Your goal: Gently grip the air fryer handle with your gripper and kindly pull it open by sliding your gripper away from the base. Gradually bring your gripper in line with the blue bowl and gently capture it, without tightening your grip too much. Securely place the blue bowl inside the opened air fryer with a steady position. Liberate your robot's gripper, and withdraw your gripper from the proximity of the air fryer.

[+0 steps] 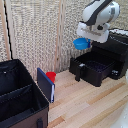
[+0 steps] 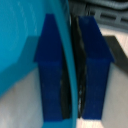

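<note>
Ridged blue claw (image 2: 72,75) pads clenched on thin glossy blue bowl (image 1: 81,43) rim, above boxy matte air fryer (image 1: 100,62).

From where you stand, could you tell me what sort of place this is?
Probably a staged test corner rather than a real kitchen: an air fryer with its drawer open sits on a bare wooden table top, a woven screen stands behind, and a black case lies open nearby.

The pincer (image 2: 71,75) pinches the blue bowl (image 2: 20,45) rim between its blue fingertips (image 2: 50,75).
</note>
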